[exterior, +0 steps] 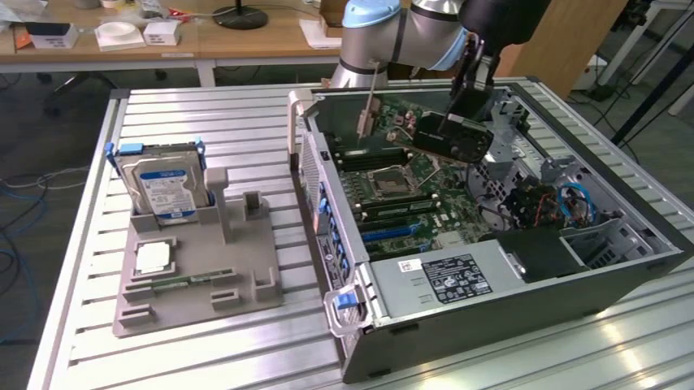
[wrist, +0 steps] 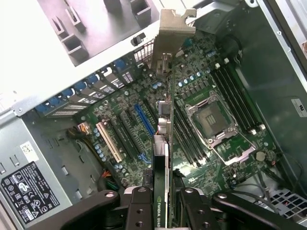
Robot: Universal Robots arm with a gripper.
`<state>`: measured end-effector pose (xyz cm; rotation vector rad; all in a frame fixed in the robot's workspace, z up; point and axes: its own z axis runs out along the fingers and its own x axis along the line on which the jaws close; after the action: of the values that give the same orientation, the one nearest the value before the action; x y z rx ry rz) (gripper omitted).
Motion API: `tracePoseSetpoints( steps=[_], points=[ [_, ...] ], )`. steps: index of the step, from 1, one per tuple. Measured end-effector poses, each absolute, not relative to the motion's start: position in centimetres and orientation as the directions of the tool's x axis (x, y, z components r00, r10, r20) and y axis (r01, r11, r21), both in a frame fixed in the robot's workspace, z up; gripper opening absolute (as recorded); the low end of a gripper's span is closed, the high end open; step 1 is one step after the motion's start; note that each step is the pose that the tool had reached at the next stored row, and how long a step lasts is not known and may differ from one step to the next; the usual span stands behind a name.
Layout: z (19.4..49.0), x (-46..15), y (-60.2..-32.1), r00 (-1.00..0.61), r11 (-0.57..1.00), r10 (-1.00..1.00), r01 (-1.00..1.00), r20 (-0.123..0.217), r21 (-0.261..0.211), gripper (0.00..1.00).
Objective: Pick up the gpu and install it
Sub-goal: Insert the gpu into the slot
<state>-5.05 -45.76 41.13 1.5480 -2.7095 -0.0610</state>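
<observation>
fig.: gripper point(exterior: 473, 96) closed partway, clamping the gpu point(exterior: 449, 136) edge-on above the motherboard point(exterior: 434, 195) inside the open case point(exterior: 488, 333). card edge should run parallel to the blue slot point(wrist: 144, 120), seemingly the target.

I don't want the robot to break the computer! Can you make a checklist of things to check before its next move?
1. Gripper shut on the gpu: ok, the card is clamped in it.
2. gpu over the open case, above the motherboard: ok.
3. Blue slot free of cards: ok.
4. gpu lined up with a slot: cannot tell.
5. gpu seated in a slot: not ok, it hangs above the board.
6. Hard drive away from the case, on the grey holder: ok.
</observation>
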Motion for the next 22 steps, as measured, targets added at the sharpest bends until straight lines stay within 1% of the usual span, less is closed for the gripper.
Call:
tracePoseSetpoints(
  steps=[22],
  points=[
    [41.04, -5.05, -45.76, -0.405, 0.404, -0.914, -0.914, -0.002, 0.044, 0.26]
  ],
)
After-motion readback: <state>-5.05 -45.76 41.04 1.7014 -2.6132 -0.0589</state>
